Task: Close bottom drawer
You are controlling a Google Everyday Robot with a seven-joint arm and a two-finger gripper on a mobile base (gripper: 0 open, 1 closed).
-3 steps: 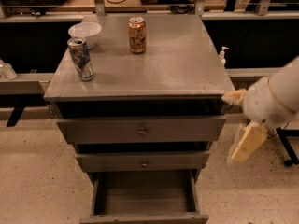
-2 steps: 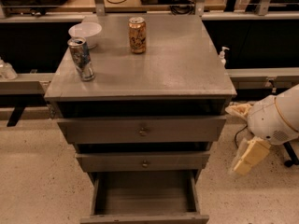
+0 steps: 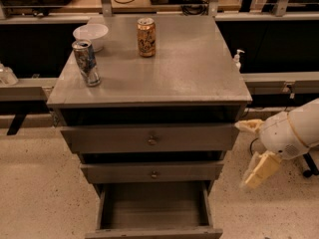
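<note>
The bottom drawer (image 3: 153,231) of the grey cabinet is pulled out towards me, and its shallow empty box shows behind the low front panel. The two drawers above it, each with a brass knob, sit almost shut. My gripper (image 3: 254,148) hangs to the right of the cabinet, level with the top drawer and apart from it. Its two cream fingers (image 3: 262,169) are spread and hold nothing. The white arm reaches in from the right edge.
On the cabinet top (image 3: 189,68) stand a silver can (image 3: 86,62), an orange can (image 3: 146,37) and a white bowl (image 3: 90,35). A small pump bottle (image 3: 238,59) stands on the rail to the right. Speckled floor lies on both sides.
My gripper and arm have dropped lower beside the cabinet's right side, still at the top drawer's level. The drawers have not moved.
</note>
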